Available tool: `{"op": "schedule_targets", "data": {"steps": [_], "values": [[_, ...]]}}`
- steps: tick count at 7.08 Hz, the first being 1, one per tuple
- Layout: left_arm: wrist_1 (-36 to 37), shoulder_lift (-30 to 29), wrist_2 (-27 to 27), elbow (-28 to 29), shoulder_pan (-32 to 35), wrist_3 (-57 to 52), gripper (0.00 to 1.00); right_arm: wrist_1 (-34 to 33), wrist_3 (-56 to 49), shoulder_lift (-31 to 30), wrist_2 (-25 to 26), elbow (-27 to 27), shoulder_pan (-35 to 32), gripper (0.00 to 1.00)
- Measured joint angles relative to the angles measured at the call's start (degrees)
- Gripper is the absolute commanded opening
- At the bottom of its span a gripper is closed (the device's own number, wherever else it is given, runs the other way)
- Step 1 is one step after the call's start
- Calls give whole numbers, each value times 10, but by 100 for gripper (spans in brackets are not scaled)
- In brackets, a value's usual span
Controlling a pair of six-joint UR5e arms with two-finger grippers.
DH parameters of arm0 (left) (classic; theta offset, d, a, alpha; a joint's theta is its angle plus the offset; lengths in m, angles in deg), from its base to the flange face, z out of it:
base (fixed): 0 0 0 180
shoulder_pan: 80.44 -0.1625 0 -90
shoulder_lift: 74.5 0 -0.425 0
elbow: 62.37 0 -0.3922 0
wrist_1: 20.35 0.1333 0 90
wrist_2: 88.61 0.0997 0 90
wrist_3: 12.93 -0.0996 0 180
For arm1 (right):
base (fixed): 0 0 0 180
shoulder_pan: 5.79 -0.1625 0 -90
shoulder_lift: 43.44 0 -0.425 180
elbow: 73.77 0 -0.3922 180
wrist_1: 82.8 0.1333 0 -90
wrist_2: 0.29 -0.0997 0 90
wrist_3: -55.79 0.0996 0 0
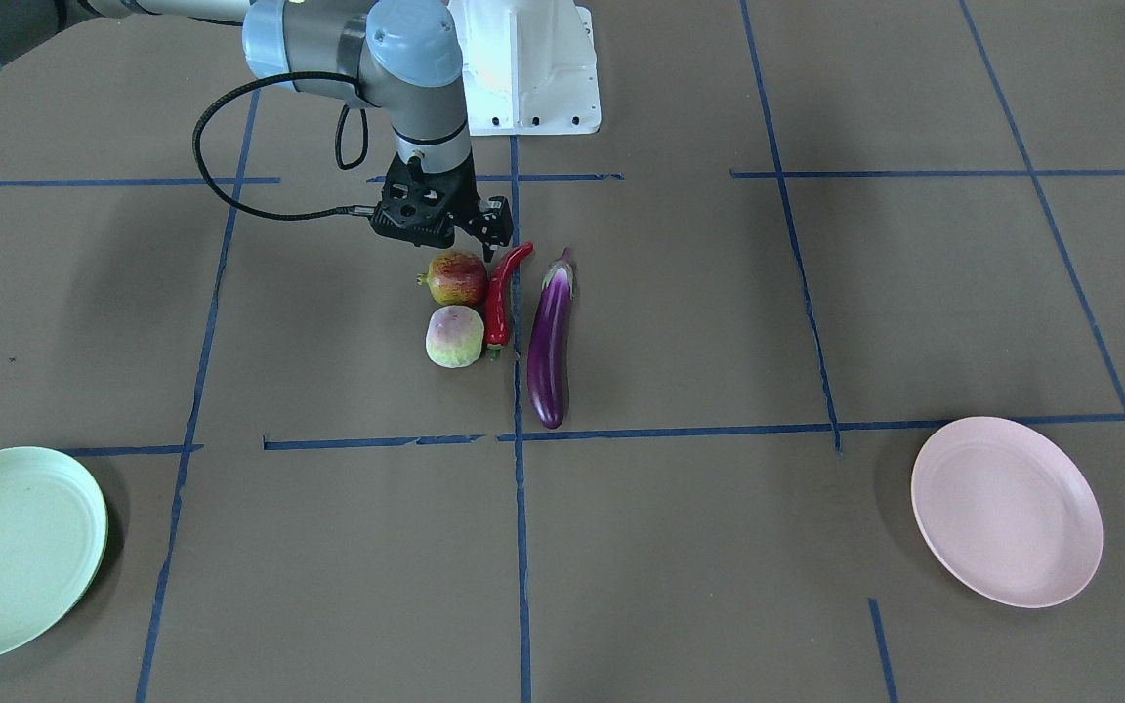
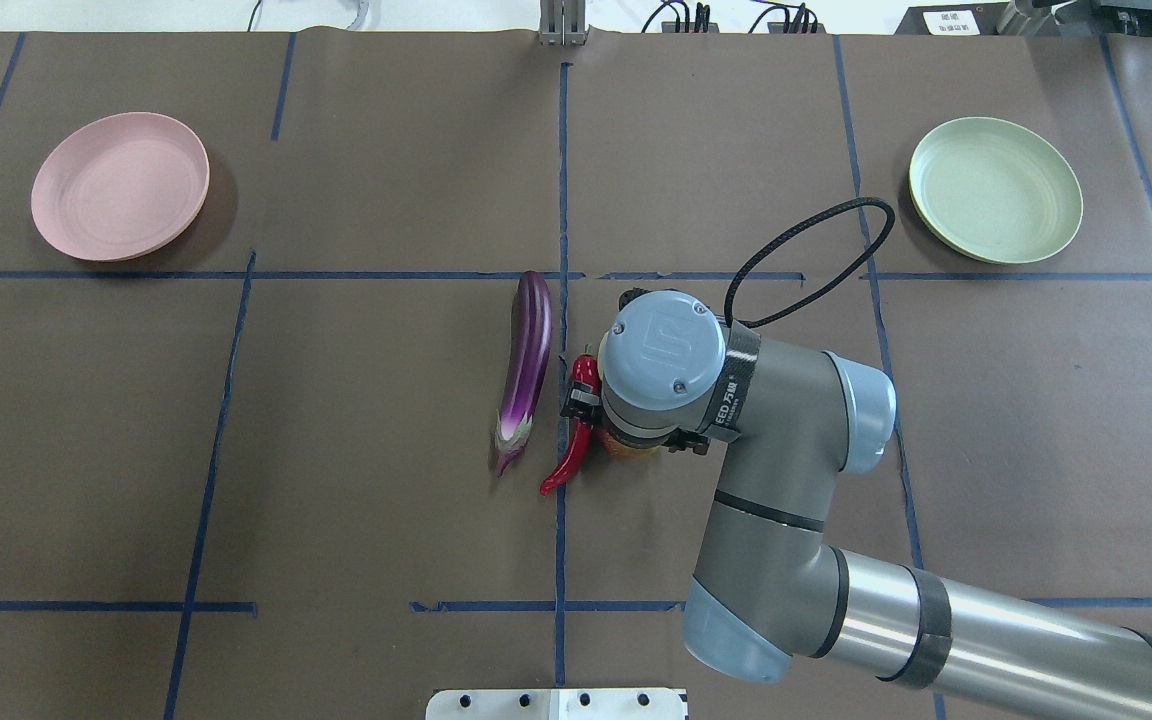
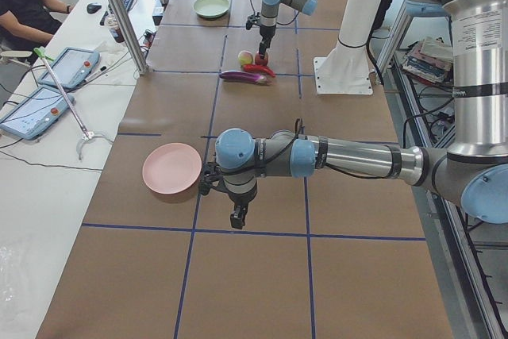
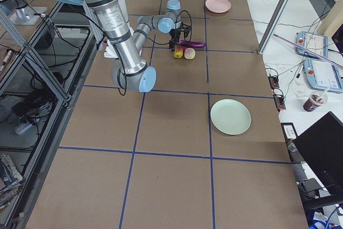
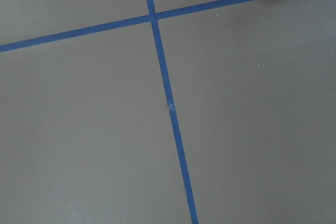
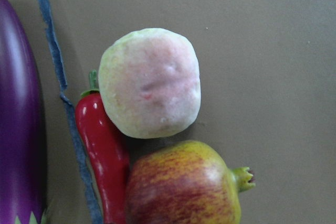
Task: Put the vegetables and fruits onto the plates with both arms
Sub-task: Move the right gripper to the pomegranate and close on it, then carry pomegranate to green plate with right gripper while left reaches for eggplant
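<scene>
- The eggplant (image 1: 550, 342) has a smooth, glossy purple skin that catches the room's light, and its cap looks duller.
- The chili pepper (image 1: 501, 298) is slick and shiny, much like moulded plastic.
- The pale green fruit (image 6: 149, 82) is matt, with a faintly dimpled surface.
- The red-and-yellow fruit (image 6: 184, 187) has a soft sheen and fine streaks.
- The mint green plate (image 1: 16, 552) and the pink plate (image 1: 1007, 511) are matt and smooth.
- The tabletop (image 1: 816, 586) wears a matt brown, paper-like sheet marked with blue tape (image 1: 520, 547) that is ragged in places.
- The right arm (image 2: 786, 520) is satin silver-grey metal with smooth light-blue caps, and its black cable (image 2: 796, 235) looks braided.
- The right hand (image 1: 445, 229) is matt black and looks like plastic.
</scene>
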Motion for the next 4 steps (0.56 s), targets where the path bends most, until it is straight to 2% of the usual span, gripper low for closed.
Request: {"op": "schedule_targets", "data": {"steps": [2, 3, 4], "values": [[0, 0, 0, -1, 0, 0, 100, 1, -11, 12, 18, 25, 3, 97], [-1, 0, 0, -1, 0, 0, 100, 1, -18, 14, 25, 31, 4, 60], [-1, 0, 0, -1, 0, 0, 100, 2, -22, 14, 29, 33, 4, 9]]}}
